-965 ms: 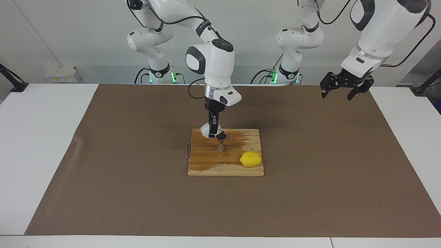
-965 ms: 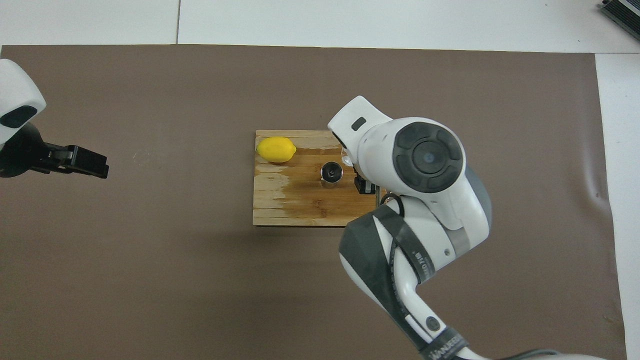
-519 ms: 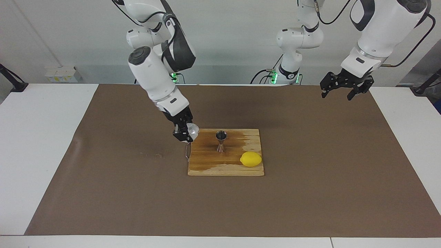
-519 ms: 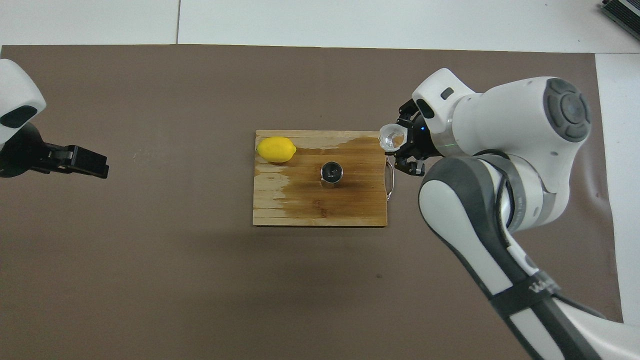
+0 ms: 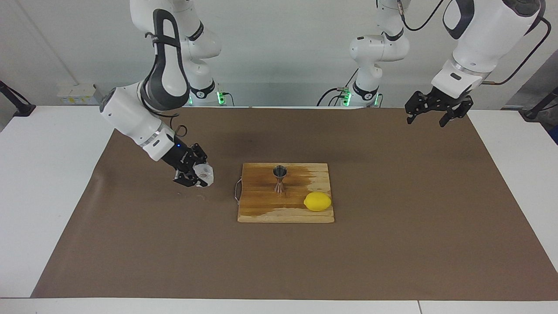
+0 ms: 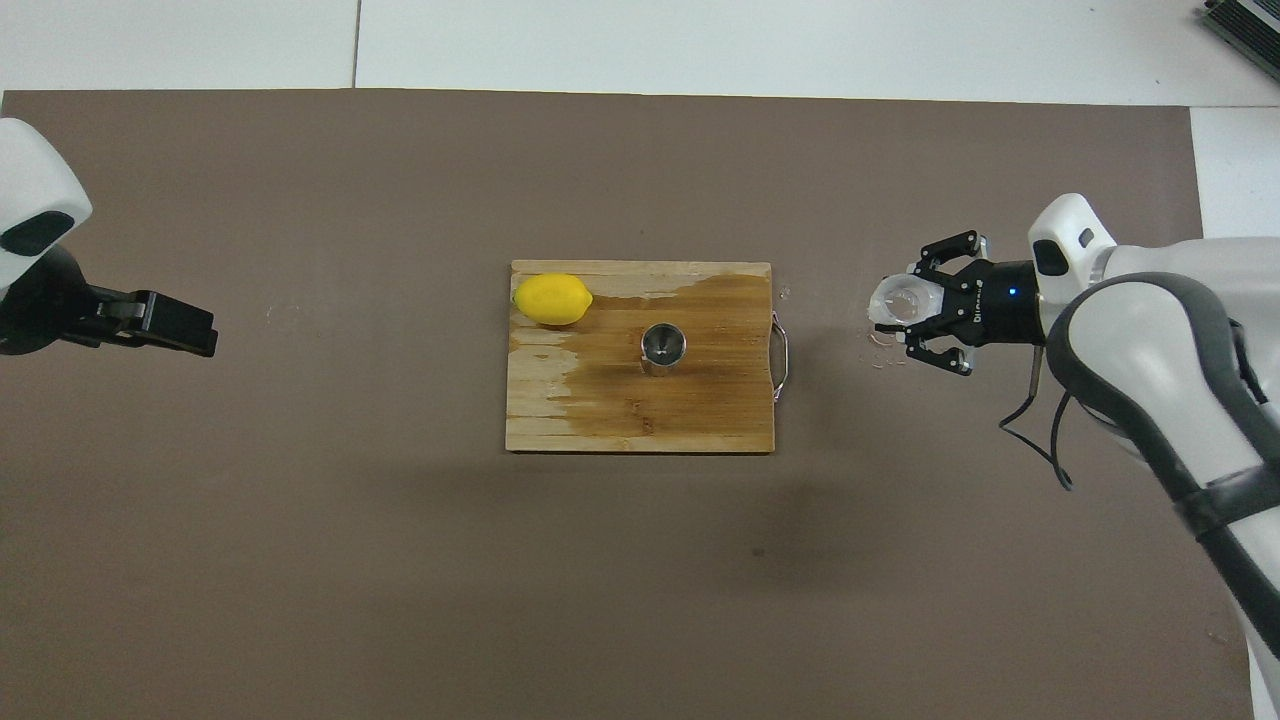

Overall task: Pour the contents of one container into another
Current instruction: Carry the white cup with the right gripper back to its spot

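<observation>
On the facing view we first see the right claw (image 5: 195,174) closed on the plastic cup (image 5: 204,175), low over the brown mat (image 5: 130,244) beside the cutting board (image 5: 261,209) on the worktop. The steel jigger (image 5: 279,178) stands upright on the board, with a lemon (image 5: 317,201) near it. The left claw (image 5: 431,114) waits with fingers spread, empty, over the mat's side.

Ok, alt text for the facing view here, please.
The right end effector holds a translucent plastic cup low over the brown mat, beside a wooden cutting board carrying a steel jigger and lemon. The left end effector waits open, raised.
</observation>
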Controlling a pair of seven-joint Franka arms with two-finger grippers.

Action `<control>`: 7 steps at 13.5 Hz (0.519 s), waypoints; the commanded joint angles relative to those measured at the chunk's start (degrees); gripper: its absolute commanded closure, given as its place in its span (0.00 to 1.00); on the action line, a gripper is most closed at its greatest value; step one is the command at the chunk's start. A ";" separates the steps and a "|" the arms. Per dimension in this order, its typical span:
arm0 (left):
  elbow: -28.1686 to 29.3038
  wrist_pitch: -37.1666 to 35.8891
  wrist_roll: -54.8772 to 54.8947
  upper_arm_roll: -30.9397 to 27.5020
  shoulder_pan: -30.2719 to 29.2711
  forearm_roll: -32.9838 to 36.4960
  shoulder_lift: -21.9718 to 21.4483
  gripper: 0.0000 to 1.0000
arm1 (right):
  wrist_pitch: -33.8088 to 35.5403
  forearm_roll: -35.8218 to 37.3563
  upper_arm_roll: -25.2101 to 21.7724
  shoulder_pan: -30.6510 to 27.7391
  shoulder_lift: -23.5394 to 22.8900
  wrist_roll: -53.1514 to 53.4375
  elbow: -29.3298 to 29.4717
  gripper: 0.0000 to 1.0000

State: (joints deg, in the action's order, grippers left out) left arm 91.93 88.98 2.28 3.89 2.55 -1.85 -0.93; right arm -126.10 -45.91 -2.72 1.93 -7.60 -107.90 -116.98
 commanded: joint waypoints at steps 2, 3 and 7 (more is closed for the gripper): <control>0.01 -0.83 -0.08 0.06 -0.09 0.97 -0.74 0.00 | 3.57 -2.17 0.87 -7.18 -1.44 -11.16 -1.85 0.80; 0.01 -0.83 -0.08 -0.02 -0.09 0.88 -0.74 0.00 | 4.36 -2.08 0.87 -7.90 -2.24 -13.45 -1.94 0.80; 0.01 -0.83 -0.08 -0.02 -0.09 0.88 -0.74 0.00 | 3.49 -2.17 0.96 -8.43 -6.97 -20.83 -1.68 0.80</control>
State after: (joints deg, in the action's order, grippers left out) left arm 91.93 88.98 2.27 3.89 2.55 -1.85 -0.93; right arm -122.19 -46.17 -2.64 -5.90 -12.03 -124.49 -118.94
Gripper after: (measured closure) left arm 0.000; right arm 0.511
